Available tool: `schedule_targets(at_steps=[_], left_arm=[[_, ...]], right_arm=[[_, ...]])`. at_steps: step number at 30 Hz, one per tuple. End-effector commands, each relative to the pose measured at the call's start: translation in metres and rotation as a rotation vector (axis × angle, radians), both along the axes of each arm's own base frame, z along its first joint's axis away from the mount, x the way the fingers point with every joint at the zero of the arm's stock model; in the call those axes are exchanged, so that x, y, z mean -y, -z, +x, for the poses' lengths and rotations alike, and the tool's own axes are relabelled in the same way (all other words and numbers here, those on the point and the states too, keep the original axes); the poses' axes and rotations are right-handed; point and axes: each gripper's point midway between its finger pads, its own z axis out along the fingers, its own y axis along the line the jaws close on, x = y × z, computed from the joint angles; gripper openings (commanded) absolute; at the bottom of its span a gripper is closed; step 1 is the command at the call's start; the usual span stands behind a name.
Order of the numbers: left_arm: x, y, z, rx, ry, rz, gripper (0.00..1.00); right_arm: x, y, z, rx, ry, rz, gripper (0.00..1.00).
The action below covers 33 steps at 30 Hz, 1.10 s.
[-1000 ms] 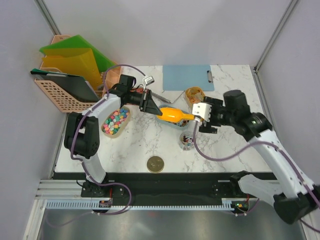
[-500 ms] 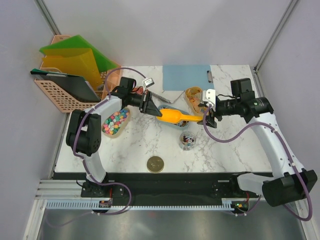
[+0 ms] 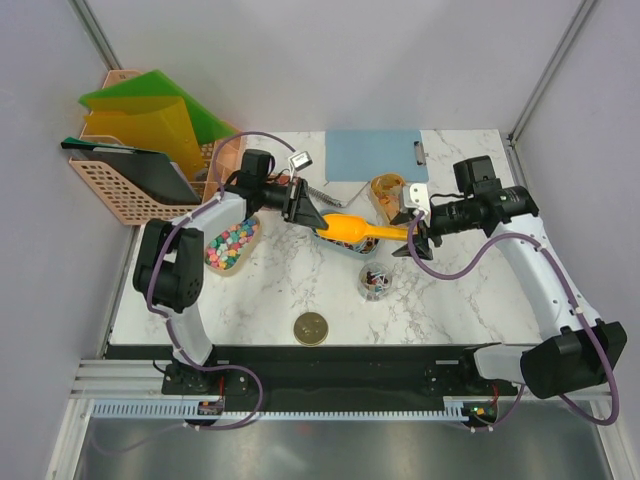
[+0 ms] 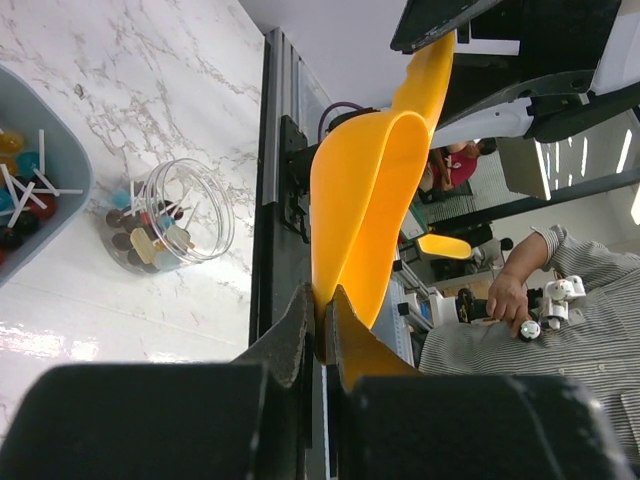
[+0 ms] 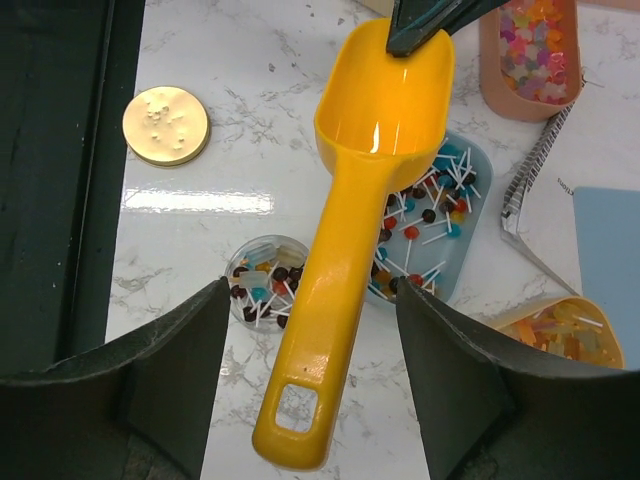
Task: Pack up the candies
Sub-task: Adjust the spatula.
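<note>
A white marbled table fills the middle of the top view. A round gold lid lies flat near its lower edge. Just above and right of the lid stands an open clear jar. A peach oblong tray sits toward the left edge, and a grey-blue tray lies near the centre. An orange tub rests right of centre, and a blue clipboard lies flat at the upper edge. A pink lattice basket stands at the upper left corner; whether it sits on the table cannot be told.
</note>
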Motion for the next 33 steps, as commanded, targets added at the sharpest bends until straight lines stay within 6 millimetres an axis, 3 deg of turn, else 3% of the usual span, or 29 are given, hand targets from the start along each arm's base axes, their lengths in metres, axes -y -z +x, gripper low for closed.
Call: schedule_targets(at_steps=[1,14,21,24,26,27,28,29,31,33], left_arm=[[-0.008,-0.028,-0.034,-0.045,0.223,-0.139,0.02],[-0.001,-0.026,-0.035,-0.040,0.245,-0.134,0.02],[-0.001,-0.026,-0.035,-0.040,0.244,-0.133,0.02],[-0.001,-0.025,-0.036,-0.042,0.247,-0.133,0.02],[-0.001,-0.024,-0.035,-0.046,0.244,-0.131,0.02],[0.000,-0.024,-0.035,-0.050,0.241,-0.128,0.04],[0.001,-0.023,-0.033,-0.052,0.231,-0.120,0.09],[0.001,-0.021,-0.029,-0.051,0.205,-0.109,0.19],[-0.002,-0.021,-0.024,-0.034,0.167,-0.100,0.25],[-0.010,-0.016,-0.006,-0.024,0.051,-0.049,0.33]], right_arm=[[-0.011,-0.023,0.001,0.039,-0.049,0.088,0.74],[-0.009,-0.016,0.026,0.032,0.056,0.047,0.60],[-0.011,-0.010,0.029,0.014,0.064,0.030,0.52],[-0.012,-0.008,0.030,0.007,0.064,0.024,0.42],[-0.012,-0.009,0.031,0.004,0.070,0.021,0.29],[-0.012,-0.008,0.032,-0.002,0.074,0.016,0.23],[-0.011,-0.007,0.033,-0.005,0.083,0.004,0.02],[-0.009,-0.006,0.034,-0.005,0.091,-0.005,0.00],[-0.002,-0.008,0.037,0.019,0.125,-0.040,0.00],[0.005,-0.013,0.038,0.070,0.145,-0.067,0.00]])
